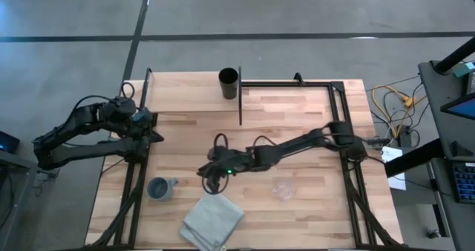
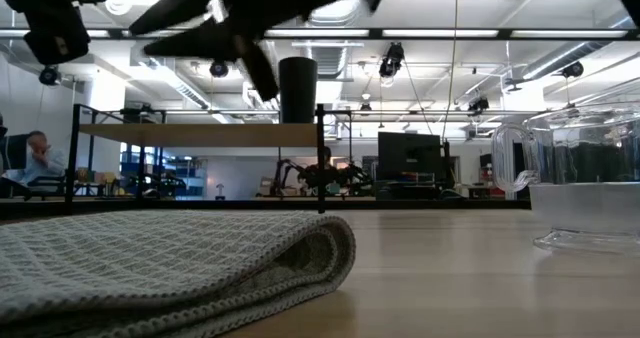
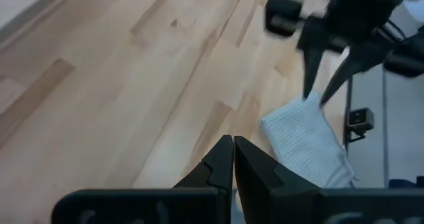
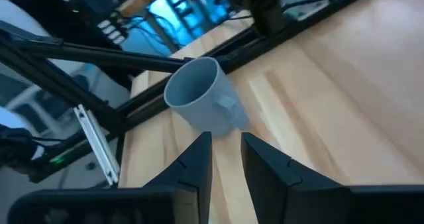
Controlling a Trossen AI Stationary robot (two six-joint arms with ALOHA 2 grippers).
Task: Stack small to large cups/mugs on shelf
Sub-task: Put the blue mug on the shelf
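- The right arm is seen stretched across the table, its right gripper [image 1: 213,178] held above the tabletop [image 1: 297,132] between the blue-grey mug [image 1: 159,188] and the glass cup [image 1: 283,188]; its fingers [image 4: 195,161] are parted with nothing between them, aimed toward the mug.
- The left gripper [image 1: 154,127] is parked at the table's left edge, fingers pressed together and empty.
- The black cup [image 1: 228,83] is shown upright on the shelf [image 2: 200,135].
- The folded grey cloth [image 1: 212,223] lies at the near edge.
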